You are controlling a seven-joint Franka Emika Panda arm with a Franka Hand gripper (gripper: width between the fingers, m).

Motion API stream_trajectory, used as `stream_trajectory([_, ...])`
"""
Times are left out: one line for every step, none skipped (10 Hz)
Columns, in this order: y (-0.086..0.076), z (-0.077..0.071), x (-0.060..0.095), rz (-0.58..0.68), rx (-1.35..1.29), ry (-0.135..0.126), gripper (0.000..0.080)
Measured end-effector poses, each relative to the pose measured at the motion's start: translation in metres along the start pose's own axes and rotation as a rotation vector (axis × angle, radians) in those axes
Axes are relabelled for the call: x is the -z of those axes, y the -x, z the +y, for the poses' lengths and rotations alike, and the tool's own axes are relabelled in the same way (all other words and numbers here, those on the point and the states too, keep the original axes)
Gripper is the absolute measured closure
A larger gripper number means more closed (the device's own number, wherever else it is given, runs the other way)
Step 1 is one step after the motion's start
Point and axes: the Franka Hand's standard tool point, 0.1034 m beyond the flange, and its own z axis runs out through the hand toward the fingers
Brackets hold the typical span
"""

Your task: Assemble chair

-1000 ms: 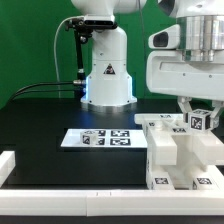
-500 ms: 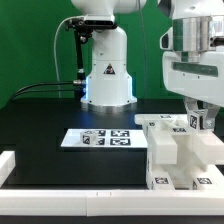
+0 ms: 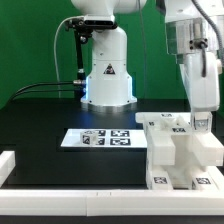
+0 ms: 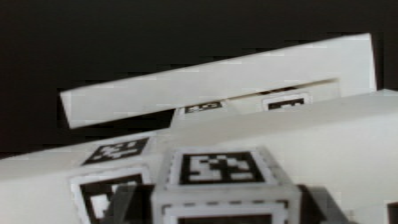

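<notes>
Swung round since earlier frame, wrist now edge-on | gripper [image 3: 203, 118] pinching tagged block [image 4: 219, 172] | chair [image 3: 183, 152] at 4 o'clock, marker board [image 3: 97, 138] at its 9 o'clock | step: seating block | next: likely turn block further to screw it on, then release

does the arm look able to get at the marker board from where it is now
Probably yes: the marker board lies flat and mostly uncovered on the black table, beside the chair, but the pincer seems occupied with a chair block.

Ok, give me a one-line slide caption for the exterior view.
Panda arm's gripper lowered onto the white chair assembly at the view's right, marker board flat on the black table.
</notes>
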Motion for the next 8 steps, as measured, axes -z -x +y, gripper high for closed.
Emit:
stream_trajectory([-0.0002, 0.0001, 0.0001, 0.000, -0.012, -0.002, 0.0534])
stream_trajectory([-0.0001, 0.0001, 0.0001, 0.001, -0.010, -0.002, 0.0534])
stream_trajectory([0.0000, 0.0002, 0.0001, 0.001, 0.000, -0.002, 0.0534])
stream_trajectory([-0.0001, 0.0002, 0.0001, 0.001, 0.000, -0.002, 0.0534])
stream_trajectory([-0.0002, 0.0008, -0.0009, 0.002, 0.000, 0.001, 0.0424])
stream_trajectory([-0.0001, 0.0010, -0.0011, 0.002, 0.001, 0.001, 0.0424])
stream_trajectory([-0.0001, 0.0012, -0.0014, 0.003, 0.001, 0.002, 0.0281])
stream_trajectory([-0.0001, 0.0012, -0.0016, 0.003, 0.001, 0.002, 0.0178])
